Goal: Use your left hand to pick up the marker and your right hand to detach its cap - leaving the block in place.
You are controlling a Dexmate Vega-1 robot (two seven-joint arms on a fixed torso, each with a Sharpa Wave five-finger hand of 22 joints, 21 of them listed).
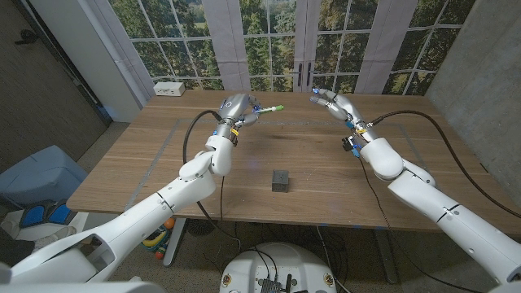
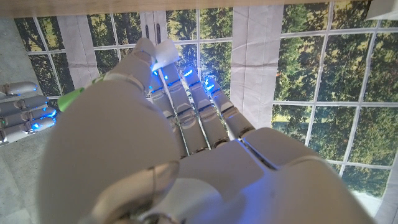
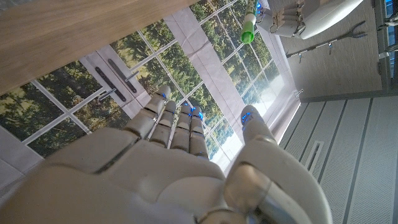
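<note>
**Marker aloft over the bench, cap on**

From my remote station, the left robot hand (image 1: pixel 235 108) is raised above the far side of the wooden bench (image 1: pixel 326 175) and holds the marker (image 1: pixel 269 108) in its closed fingers. The marker's white barrel juts out toward the right robot hand, its green cap (image 1: pixel 278 107) at the outer end and on the barrel. In my left wrist view the cap (image 2: pixel 70 99) peeks out past the thumb of the left robot hand (image 2: pixel 155 143), with the fingertips of the other robot hand at the frame's edge beyond it.

The right robot hand (image 1: pixel 332 103) hangs in the air over the bench's far side, near the marker's capped end but apart from it. Its fingers are spread and hold nothing, as the right wrist view confirms: the right robot hand (image 3: pixel 180 155) is wide, and the marker (image 3: pixel 249 28) shows well beyond its fingertips.

The small dark block (image 1: pixel 281 181) sits on the bench between the two arms, nearer my side, clear of both robot hands. A white box (image 1: pixel 169 88) rests at the bench's far left corner.
</note>
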